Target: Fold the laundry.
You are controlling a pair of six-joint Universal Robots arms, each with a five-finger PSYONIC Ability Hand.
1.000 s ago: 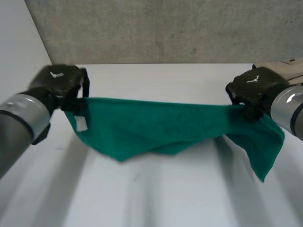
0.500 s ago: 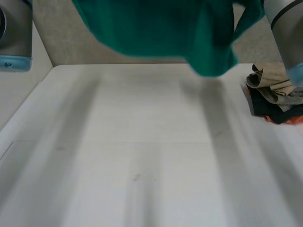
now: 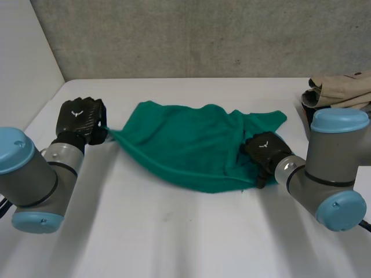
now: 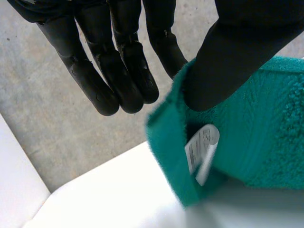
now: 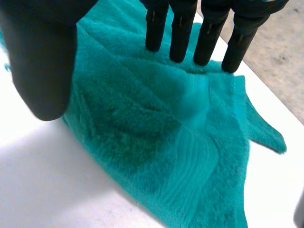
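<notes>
A green towel (image 3: 185, 139) lies rumpled on the white table (image 3: 174, 231). My left hand (image 3: 81, 119) is at the towel's left corner. In the left wrist view its thumb (image 4: 237, 52) pinches that corner (image 4: 256, 118), just above a white label (image 4: 202, 149), while the other fingers (image 4: 118, 71) stick out straight. My right hand (image 3: 264, 150) rests at the towel's front right edge. In the right wrist view its fingers (image 5: 209, 38) are straight over the cloth (image 5: 166, 133) and the thumb (image 5: 42, 57) stands apart, holding nothing.
A pile of beige and dark clothes (image 3: 339, 92) sits at the table's back right, behind my right arm (image 3: 336, 168). A grey wall (image 3: 191, 35) runs along the far edge. Bare table lies in front of the towel.
The towel was stretched in the air between both hands, swung high, and now lies on the table. My right hand has let go and opened. The left still holds its corner.
</notes>
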